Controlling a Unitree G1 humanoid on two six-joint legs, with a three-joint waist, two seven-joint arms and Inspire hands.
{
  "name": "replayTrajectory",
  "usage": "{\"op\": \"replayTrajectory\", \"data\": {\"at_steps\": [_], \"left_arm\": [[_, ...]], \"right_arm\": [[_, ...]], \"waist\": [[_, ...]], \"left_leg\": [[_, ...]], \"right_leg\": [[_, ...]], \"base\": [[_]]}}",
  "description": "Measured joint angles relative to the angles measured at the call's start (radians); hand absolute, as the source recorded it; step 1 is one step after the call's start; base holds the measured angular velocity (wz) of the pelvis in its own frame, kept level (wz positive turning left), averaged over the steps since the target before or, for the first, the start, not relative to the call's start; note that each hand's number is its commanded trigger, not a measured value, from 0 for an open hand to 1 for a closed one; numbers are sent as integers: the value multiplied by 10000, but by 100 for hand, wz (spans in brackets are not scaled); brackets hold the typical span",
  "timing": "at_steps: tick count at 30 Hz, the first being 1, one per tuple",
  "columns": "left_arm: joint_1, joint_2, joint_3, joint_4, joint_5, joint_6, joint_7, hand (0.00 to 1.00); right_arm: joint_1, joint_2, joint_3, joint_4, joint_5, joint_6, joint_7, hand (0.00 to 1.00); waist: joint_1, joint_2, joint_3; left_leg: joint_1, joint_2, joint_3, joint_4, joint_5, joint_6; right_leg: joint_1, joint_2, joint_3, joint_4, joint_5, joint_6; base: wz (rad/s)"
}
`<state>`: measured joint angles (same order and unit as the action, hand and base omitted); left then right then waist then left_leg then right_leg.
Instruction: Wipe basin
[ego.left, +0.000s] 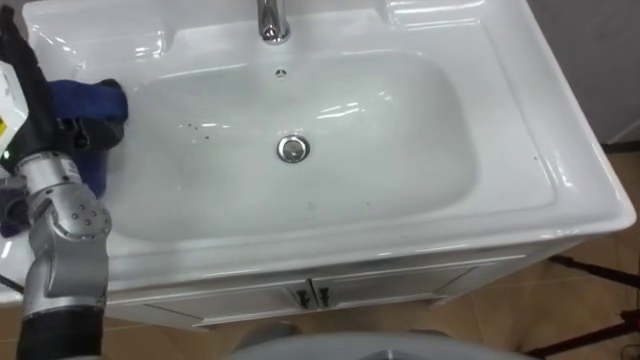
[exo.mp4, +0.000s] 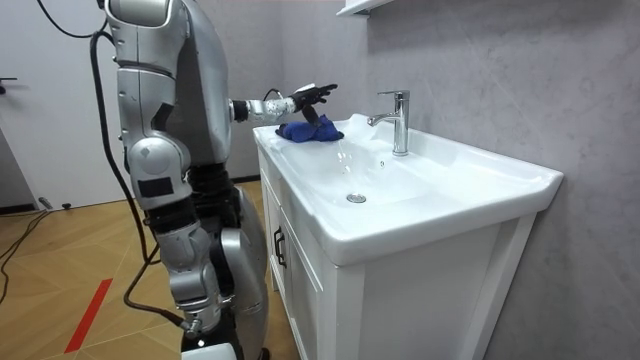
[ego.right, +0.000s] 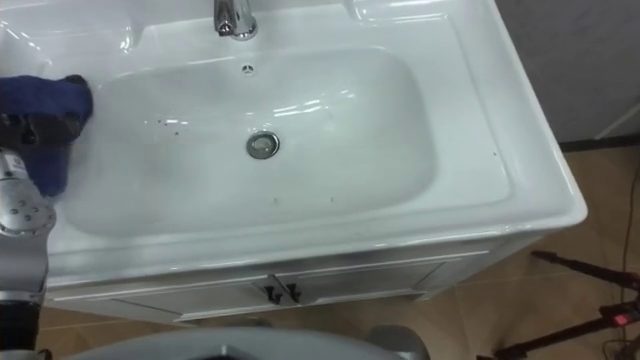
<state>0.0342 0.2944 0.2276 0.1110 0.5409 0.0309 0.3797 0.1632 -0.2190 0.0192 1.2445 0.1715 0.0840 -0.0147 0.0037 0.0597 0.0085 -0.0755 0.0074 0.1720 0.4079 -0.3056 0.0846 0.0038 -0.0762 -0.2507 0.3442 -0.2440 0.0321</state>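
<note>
At the left edge of the white basin (ego.left: 560, 190) lies the blue cloth (ego.left: 100, 100), with the robot's left hand (ego.left: 85, 132) over it, though I cannot tell if it grips, and dark specks (ego.left: 195, 127) nearby look unwiped, so most wiping seems left, with open bowl across to the drain (ego.left: 292, 149).

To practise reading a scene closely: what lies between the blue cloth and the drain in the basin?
Between the cloth and the drain lies bare white basin with a few small dark specks, clearest in the left eye view.
</note>
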Motion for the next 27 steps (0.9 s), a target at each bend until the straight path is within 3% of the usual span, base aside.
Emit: {"op": "replayTrajectory", "data": {"at_steps": [16, 22, 27], "left_arm": [[-48, 0, 27, -95, 2, -112, -198, 0], [-59, 17, 96, -566, -4, -256, 91, 0], [-62, 69, 772, -572, 4, -339, 678, 0]], "right_arm": [[7, -44, 79, 59, 576, -50, 15, 0], [-11, -44, 67, 69, 549, -33, 21, 0], [38, -107, -47, 83, 371, -31, 29, 0]], "waist": [[42, 47, -5], [116, 64, -62], [347, 205, -60]], "left_leg": [[-14, -3, -15, -11, 1, -2], [-15, -20, -50, 21, 1, 0], [-14, -35, -119, 46, 0, 0]], "right_leg": [[-24, 10, 18, 5, 0, 0], [-16, 6, 18, 25, 0, 0], [16, 8, 9, 22, 0, 0]], "base": [[0], [0], [2]]}}
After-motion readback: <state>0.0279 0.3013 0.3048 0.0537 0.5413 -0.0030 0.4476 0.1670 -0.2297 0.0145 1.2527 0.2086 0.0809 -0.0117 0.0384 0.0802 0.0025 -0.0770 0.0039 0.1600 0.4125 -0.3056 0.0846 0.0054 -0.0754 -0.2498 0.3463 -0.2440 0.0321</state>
